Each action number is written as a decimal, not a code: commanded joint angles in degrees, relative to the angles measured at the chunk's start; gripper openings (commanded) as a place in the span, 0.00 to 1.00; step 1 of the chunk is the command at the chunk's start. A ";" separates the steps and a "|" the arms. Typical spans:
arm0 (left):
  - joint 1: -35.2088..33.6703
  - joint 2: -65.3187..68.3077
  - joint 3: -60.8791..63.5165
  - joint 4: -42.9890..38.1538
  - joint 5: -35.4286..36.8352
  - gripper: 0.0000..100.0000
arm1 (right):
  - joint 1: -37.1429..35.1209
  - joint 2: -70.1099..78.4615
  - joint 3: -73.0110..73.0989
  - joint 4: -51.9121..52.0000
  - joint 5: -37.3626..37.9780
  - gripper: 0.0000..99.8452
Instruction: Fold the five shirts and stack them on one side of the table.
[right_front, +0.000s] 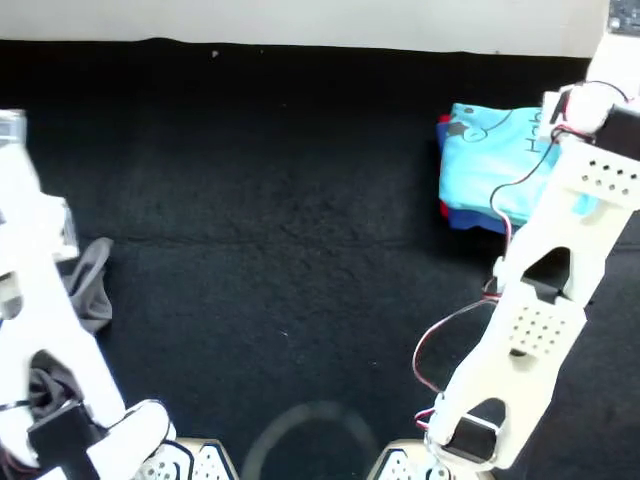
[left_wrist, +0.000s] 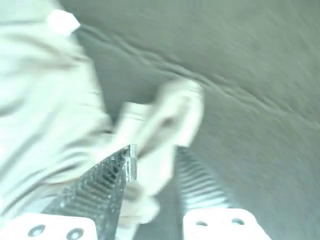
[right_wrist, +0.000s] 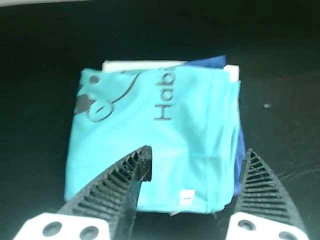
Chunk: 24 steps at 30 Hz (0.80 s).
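A folded stack sits at the far right of the table, with a light blue shirt (right_front: 485, 160) (right_wrist: 155, 140) on top. Under it show edges of a dark blue shirt (right_wrist: 239, 145) and a white one (right_wrist: 135, 65). My right gripper (right_wrist: 197, 152) hovers open well above the stack, one finger to each side of the top shirt's right edge. At the left edge lies a crumpled grey shirt (right_front: 92, 285) (left_wrist: 45, 100). My left gripper (left_wrist: 155, 150) is half open over a fold of it, low over the black cloth.
The black table cover (right_front: 300, 200) lies bare between the two arms. The right arm (right_front: 540, 290) stretches across the near right side and hides part of the stack. A pale wall runs along the far edge.
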 joint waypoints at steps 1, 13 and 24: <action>-5.05 3.47 -6.64 1.23 -3.16 0.20 | -4.70 -13.49 18.15 0.75 -0.44 0.28; -8.31 30.37 -16.31 5.98 -7.91 0.20 | -20.00 -46.20 58.95 0.66 -0.26 0.28; -10.95 39.25 -18.68 9.49 -8.18 0.16 | -20.35 -58.15 74.42 0.40 -0.18 0.28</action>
